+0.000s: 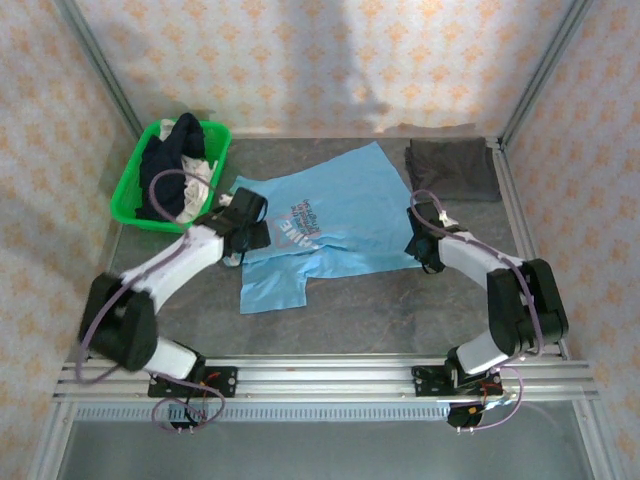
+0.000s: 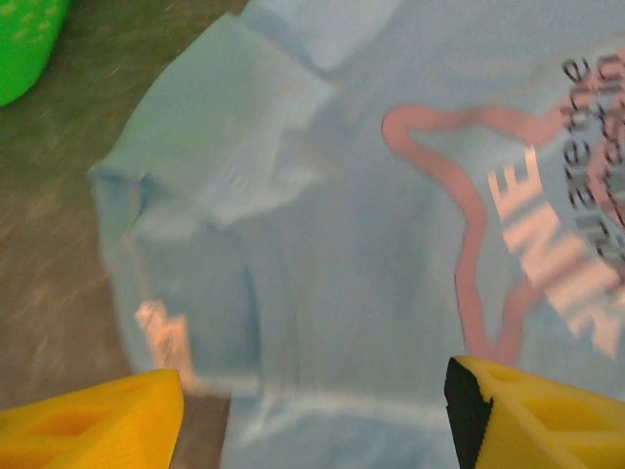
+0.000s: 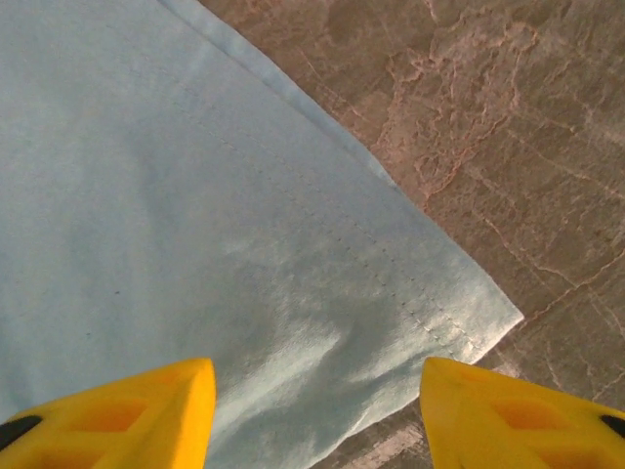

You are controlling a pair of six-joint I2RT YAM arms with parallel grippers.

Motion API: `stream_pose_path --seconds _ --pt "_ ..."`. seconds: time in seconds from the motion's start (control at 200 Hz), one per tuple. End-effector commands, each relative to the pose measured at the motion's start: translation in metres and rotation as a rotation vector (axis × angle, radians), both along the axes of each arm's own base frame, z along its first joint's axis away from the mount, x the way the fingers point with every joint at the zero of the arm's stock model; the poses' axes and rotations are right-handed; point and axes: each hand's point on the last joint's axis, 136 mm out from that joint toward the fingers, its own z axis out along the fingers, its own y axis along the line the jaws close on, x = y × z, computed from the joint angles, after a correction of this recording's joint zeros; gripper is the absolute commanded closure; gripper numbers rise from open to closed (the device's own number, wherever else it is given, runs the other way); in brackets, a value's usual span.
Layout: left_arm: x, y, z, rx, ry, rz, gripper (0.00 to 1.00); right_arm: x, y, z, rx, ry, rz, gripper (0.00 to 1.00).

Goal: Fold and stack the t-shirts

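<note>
A light blue t-shirt [image 1: 330, 215] lies spread out on the table, its printed lettering [image 1: 300, 222] face up. My left gripper [image 1: 248, 228] hovers over the shirt's left side near the collar, jaws open. In the left wrist view its yellow fingers [image 2: 93, 420] stand wide apart over the blue cloth [image 2: 322, 293] by the pink and white print [image 2: 527, 225], nothing between them. My right gripper [image 1: 424, 246] is at the shirt's right hem corner [image 3: 479, 313], open above the cloth [image 3: 195, 225], with wide-set fingertips [image 3: 527, 415]. A folded dark grey t-shirt [image 1: 452, 167] lies back right.
A green plastic basket [image 1: 135, 185] with dark and white clothes stands at the back left, close to my left arm; its rim [image 2: 24, 44] shows in the left wrist view. Bare grey tabletop [image 1: 400, 310] runs in front of the shirt. Patterned walls close the sides.
</note>
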Motion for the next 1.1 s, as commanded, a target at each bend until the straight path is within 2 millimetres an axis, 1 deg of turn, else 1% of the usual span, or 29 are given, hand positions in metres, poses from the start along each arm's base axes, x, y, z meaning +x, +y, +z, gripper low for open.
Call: stream_pose_path --seconds 0.0,0.04,0.065,0.075,0.085,0.105,0.125,0.18,0.225,0.355,0.41,0.45,0.485,0.505,0.581,0.601,0.651,0.691,0.751,0.796,0.861,0.901,0.916,0.941,0.996,1.056,1.071,1.081,1.096 --pt "0.047 -0.003 -0.018 0.031 0.028 -0.02 0.34 0.013 -0.002 0.002 0.025 -0.018 -0.036 0.47" --pt "0.062 -0.004 -0.027 0.045 0.046 -0.014 0.35 0.014 0.0 -0.003 0.048 -0.011 -0.036 0.48" --pt "0.071 -0.005 -0.036 0.05 0.065 -0.017 0.37 0.014 0.001 -0.005 0.06 -0.008 -0.034 0.49" --pt "0.076 -0.005 -0.036 0.049 0.064 -0.018 0.37 0.014 0.002 -0.006 0.066 -0.006 -0.033 0.49" --pt "0.078 -0.005 -0.045 0.056 0.085 -0.018 0.38 0.014 0.002 -0.007 0.07 -0.006 -0.033 0.49" --pt "0.086 -0.006 -0.05 0.059 0.092 -0.016 0.38 0.013 0.002 -0.008 0.074 -0.002 -0.032 0.5" --pt "0.091 -0.006 -0.058 0.062 0.113 -0.014 0.4 0.013 0.002 -0.009 0.074 0.002 -0.033 0.5" --pt "0.11 -0.012 -0.069 0.061 0.136 -0.024 0.42 0.01 0.001 -0.011 0.067 0.013 -0.037 0.51" --pt "0.123 -0.014 -0.075 0.073 0.151 -0.031 0.42 0.008 -0.003 -0.011 0.049 0.021 -0.044 0.52" --pt "0.156 -0.022 -0.082 0.108 0.164 -0.076 0.41 0.0 -0.018 -0.009 -0.023 0.045 -0.077 0.53" --pt "0.167 -0.029 -0.087 0.1 0.166 -0.124 0.39 -0.003 -0.022 -0.011 -0.014 0.059 -0.086 0.53" --pt "0.178 -0.035 -0.084 0.091 0.154 -0.148 0.37 -0.005 -0.022 -0.014 0.002 0.069 -0.091 0.54" --pt "0.182 -0.04 -0.087 0.083 0.161 -0.176 0.35 -0.007 -0.023 -0.016 0.013 0.076 -0.095 0.54" --pt "0.188 -0.044 -0.084 0.075 0.152 -0.193 0.35 -0.008 -0.024 -0.017 0.016 0.081 -0.098 0.54" --pt "0.2 -0.052 -0.084 0.059 0.15 -0.231 0.32 -0.012 -0.026 -0.018 0.017 0.087 -0.104 0.54" --pt "0.2 -0.054 -0.088 0.058 0.162 -0.242 0.31 -0.013 -0.027 -0.018 0.014 0.089 -0.103 0.54" --pt "0.207 -0.057 -0.084 0.058 0.156 -0.264 0.31 -0.016 -0.028 -0.017 0.008 0.094 -0.105 0.54" --pt "0.21 -0.058 -0.074 0.06 0.144 -0.276 0.31 -0.017 -0.029 -0.015 0.006 0.095 -0.104 0.54" --pt "0.211 -0.062 -0.053 0.052 0.121 -0.298 0.29 -0.02 -0.029 -0.01 0.006 0.088 -0.099 0.54" --pt "0.209 -0.062 -0.031 0.052 0.084 -0.303 0.26 -0.021 -0.03 -0.004 0.0 0.073 -0.097 0.53" --pt "0.197 -0.06 0.001 0.06 0.032 -0.31 0.23 -0.02 -0.034 0.005 -0.014 0.048 -0.097 0.47" --pt "0.182 -0.057 0.015 0.086 0.016 -0.312 0.18 -0.02 -0.037 0.01 -0.029 0.037 -0.102 0.41" --pt "0.176 -0.056 0.016 0.094 0.019 -0.317 0.15 -0.02 -0.037 0.012 -0.034 0.033 -0.102 0.39" --pt "0.167 -0.055 0.029 0.106 0.004 -0.321 0.13 -0.019 -0.039 0.015 -0.044 0.027 -0.105 0.37" --pt "0.139 -0.048 0.039 0.135 0.013 -0.31 0.1 -0.016 -0.042 0.02 -0.053 0.012 -0.108 0.35" --pt "0.107 -0.043 0.041 0.111 0.027 -0.293 0.1 -0.013 -0.043 0.021 -0.047 0.003 -0.11 0.33" --pt "0.099 -0.043 0.038 0.102 0.035 -0.293 0.1 -0.012 -0.043 0.021 -0.044 0.001 -0.11 0.33" --pt "0.093 -0.042 0.043 0.095 0.025 -0.289 0.1 -0.012 -0.043 0.021 -0.04 0.001 -0.109 0.33" --pt "0.084 -0.04 0.042 0.091 0.027 -0.283 0.1 -0.011 -0.043 0.021 -0.035 0.001 -0.109 0.33"
